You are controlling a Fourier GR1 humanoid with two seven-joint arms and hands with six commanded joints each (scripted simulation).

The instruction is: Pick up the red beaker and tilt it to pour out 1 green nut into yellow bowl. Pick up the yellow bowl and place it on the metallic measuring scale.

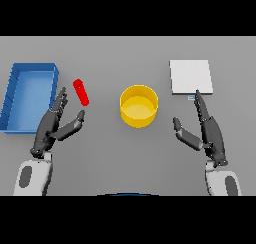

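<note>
The red beaker [81, 92] is a small red cylinder that stands upright on the table, left of centre. The yellow bowl [139, 105] stands in the middle and no nut shows inside it. The metallic measuring scale [190, 76] is a pale square plate at the back right. My left hand [52, 125] is open, its fingertips just left of and below the beaker, not touching it. My right hand [207, 130] is open too, fingers pointing toward the scale's near edge, right of the bowl.
A blue rectangular bin [15, 95] with raised walls sits at the far left, right beside my left hand.
</note>
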